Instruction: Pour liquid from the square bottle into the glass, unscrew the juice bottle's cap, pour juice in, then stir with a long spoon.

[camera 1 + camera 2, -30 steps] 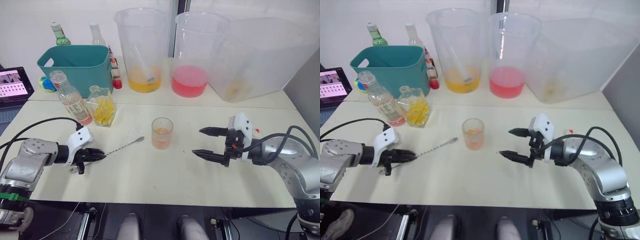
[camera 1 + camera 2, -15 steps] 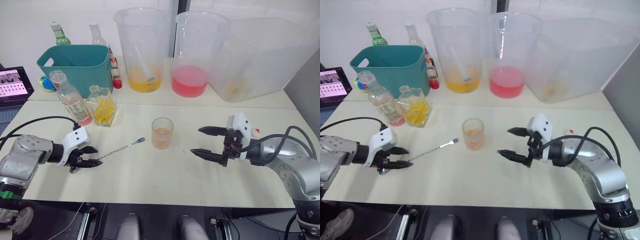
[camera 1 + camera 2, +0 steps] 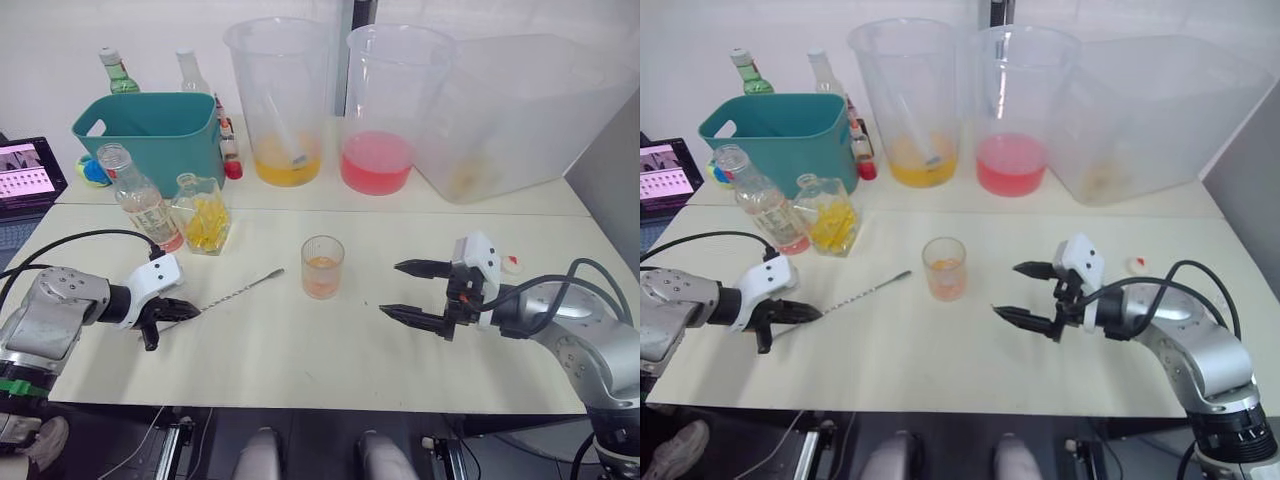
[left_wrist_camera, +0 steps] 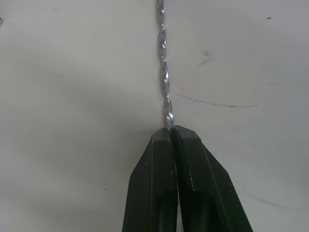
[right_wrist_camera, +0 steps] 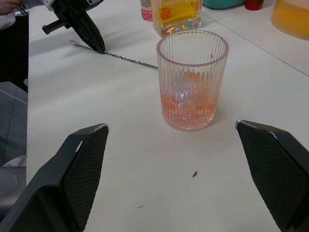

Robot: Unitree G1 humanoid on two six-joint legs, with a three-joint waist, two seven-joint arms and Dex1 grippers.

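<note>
- The long spoon (image 3: 240, 291), a very thin twisted silver metal bar with a tiny bowl at its far end, lies flat on the pale table (image 3: 300, 360), its bowl pointing toward the glass (image 3: 323, 266), a small ribbed clear tumbler holding a little pinkish-orange liquid.
- The left claw (image 4: 173, 131) is clenched partway along the spoon's handle, fingers pressed together around the twisted shaft, low against the table.
- The right claw (image 3: 412, 290) hangs released, jaws wide apart, just beside the glass and facing it without touching.
- The spoon looks light and stiff, but so thin and smooth that it may pivot or slip in a pinch; the twisted section offers the best purchase.
- Held partway along the shaft, the bowl could swing; a slow lift seems wise.
- The glass is fragile and light enough to be nudged by stirring; the right claw could steady its wall.
</note>
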